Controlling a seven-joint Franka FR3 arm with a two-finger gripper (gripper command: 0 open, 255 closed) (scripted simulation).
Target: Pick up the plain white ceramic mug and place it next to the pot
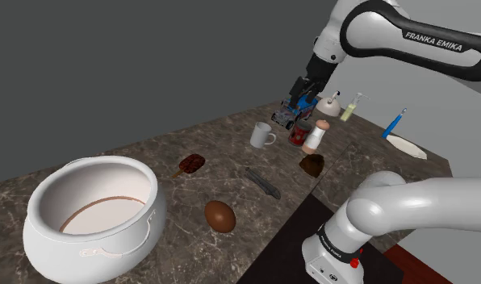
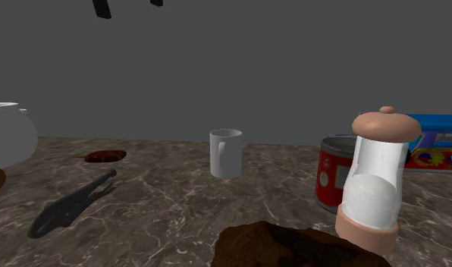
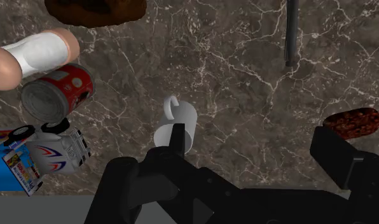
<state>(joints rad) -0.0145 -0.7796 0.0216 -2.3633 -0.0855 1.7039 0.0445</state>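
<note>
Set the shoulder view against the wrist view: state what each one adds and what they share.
Shoulder view adds: the big white pot, well apart from the mug, a brown egg, a white plate and the arm's white base.
Wrist view adds: the gripper from behind, its black fingers standing apart and clasping nothing.
Both: the white mug, red can, shaker, toy car, chocolate ice-cream bar, dark tool and brown lump.
</note>
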